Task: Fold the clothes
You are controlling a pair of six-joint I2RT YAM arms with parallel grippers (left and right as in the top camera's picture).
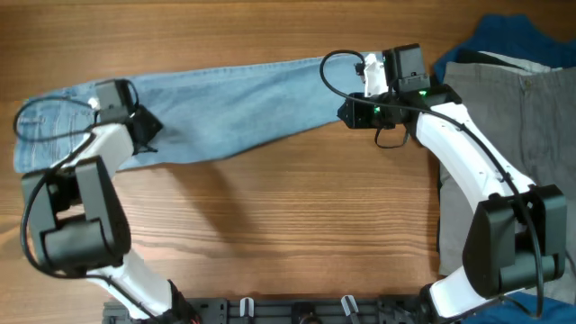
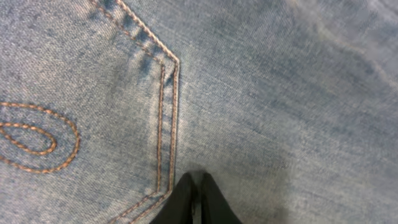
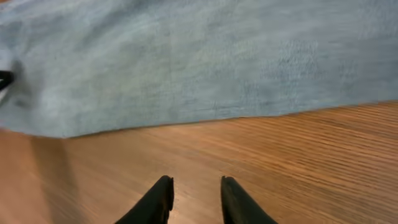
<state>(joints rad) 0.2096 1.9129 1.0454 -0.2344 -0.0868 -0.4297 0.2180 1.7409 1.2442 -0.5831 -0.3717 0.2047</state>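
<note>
The light blue denim jeans (image 1: 207,103) lie lengthwise across the wooden bench (image 1: 288,234). The left claw (image 2: 196,199), pinched narrow, presses their pocket end; the right claw (image 3: 194,199), parted and empty, hovers off their hem end.

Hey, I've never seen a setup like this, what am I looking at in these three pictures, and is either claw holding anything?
Two robot arms work at a wooden table. One picture looks down from above; the other two come from small cameras on each wrist. A pair of light blue jeans lies stretched across the table, and other clothes are piled at the right edge. The left gripper is closed, its tips pressed on the denim beside a stitched back pocket; whether it pinches cloth I cannot tell. The right gripper is open above bare wood, holding nothing.
</note>
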